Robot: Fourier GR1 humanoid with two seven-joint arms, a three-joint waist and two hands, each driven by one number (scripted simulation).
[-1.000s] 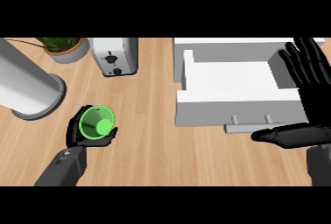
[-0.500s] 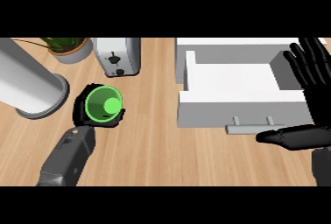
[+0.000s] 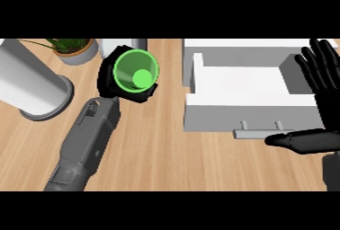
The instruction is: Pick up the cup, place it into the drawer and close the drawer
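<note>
while the left hand [image 3: 106,85] was curled round the green cup [image 3: 136,74] over the counter [image 3: 166,157], the open drawer [image 3: 252,112] lay to the cup's right, near but apart. the right hand [image 3: 322,76] rested open beyond the drawer, fingers up.

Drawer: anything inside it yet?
In the drawer only white floor and walls show. The right hand covers its right edge. The cup sits in the left hand, outside it.
</note>
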